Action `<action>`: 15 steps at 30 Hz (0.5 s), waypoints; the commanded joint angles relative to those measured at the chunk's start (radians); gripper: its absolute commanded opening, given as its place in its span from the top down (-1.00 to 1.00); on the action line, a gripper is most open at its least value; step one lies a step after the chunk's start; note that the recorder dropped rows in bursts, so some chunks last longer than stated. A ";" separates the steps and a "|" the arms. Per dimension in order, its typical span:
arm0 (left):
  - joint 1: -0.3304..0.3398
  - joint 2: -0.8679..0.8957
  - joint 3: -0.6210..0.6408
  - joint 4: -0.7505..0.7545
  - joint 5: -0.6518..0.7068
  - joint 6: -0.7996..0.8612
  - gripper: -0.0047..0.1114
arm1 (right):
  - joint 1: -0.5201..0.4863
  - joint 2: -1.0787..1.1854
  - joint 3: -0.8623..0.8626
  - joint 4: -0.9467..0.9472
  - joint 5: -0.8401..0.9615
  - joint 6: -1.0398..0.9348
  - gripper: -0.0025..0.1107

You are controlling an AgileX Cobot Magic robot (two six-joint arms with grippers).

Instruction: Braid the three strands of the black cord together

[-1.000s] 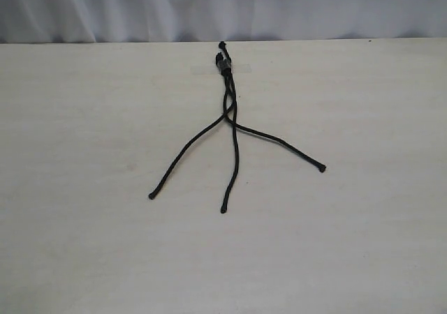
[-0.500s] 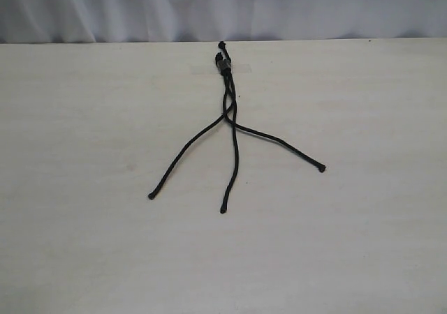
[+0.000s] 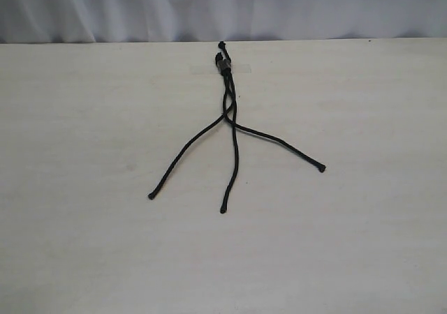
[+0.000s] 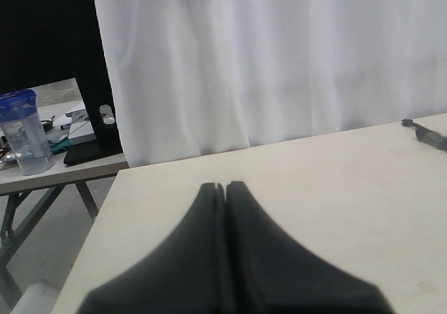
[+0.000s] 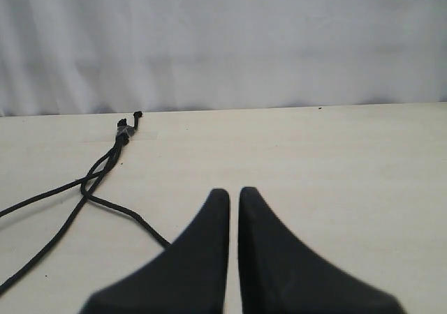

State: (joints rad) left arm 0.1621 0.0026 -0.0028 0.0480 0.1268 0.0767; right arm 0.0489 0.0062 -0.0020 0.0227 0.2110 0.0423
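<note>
One black cord (image 3: 224, 64), three strands (image 3: 235, 146) fanned toward 6 o'clock, cut off in wrist views. Pinched tight, empty: left gripper (image 4: 227, 186), right gripper (image 5: 234, 194).

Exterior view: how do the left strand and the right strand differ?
The left strand runs down-left; the right strand runs down-right, less steeply. The left strand's tip lies lower in the picture than the right strand's. Both are thin, black and not held.

Left gripper (image 4: 226, 186): two matte black fingers (image 4: 199, 251), broad at the base and curving inward to narrow, rounded tips. Right gripper (image 5: 234, 192): the same form, with smooth black fingers (image 5: 199, 258), flared bases and slim blunt tips.
</note>
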 commanded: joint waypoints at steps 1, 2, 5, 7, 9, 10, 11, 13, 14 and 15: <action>0.002 -0.003 0.003 -0.006 -0.005 -0.004 0.92 | -0.004 -0.006 0.002 -0.009 0.000 0.003 0.88; 0.002 -0.003 0.003 -0.006 -0.005 -0.004 0.92 | -0.004 -0.006 0.002 -0.009 0.000 0.003 0.88; 0.002 -0.003 0.003 -0.006 -0.005 -0.004 0.92 | -0.004 -0.006 0.002 -0.009 0.000 0.003 0.88; 0.002 -0.003 0.003 -0.006 -0.005 -0.004 0.92 | -0.004 -0.006 0.002 -0.009 0.000 0.003 0.88; 0.002 -0.003 0.003 -0.006 -0.005 -0.004 0.92 | -0.004 -0.006 0.002 -0.009 0.000 0.003 0.88; 0.002 -0.003 0.003 -0.006 -0.005 -0.004 0.92 | -0.004 -0.006 0.002 -0.009 0.000 0.003 0.88; 0.002 -0.003 0.003 -0.006 -0.005 -0.004 0.92 | -0.004 -0.006 0.002 -0.009 0.000 0.003 0.88; 0.002 -0.003 0.003 -0.006 -0.005 -0.004 0.92 | -0.004 -0.006 0.002 -0.009 0.000 0.003 0.88; 0.002 -0.003 0.003 -0.006 -0.005 -0.004 0.92 | -0.004 -0.006 0.002 -0.009 0.000 0.003 0.88; 0.002 -0.003 0.003 -0.006 -0.005 -0.004 0.92 | -0.004 -0.006 0.002 -0.009 0.000 0.003 0.88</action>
State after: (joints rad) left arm 0.1621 0.0026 -0.0028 0.0480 0.1268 0.0767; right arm 0.0489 0.0062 -0.0020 0.0227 0.2110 0.0423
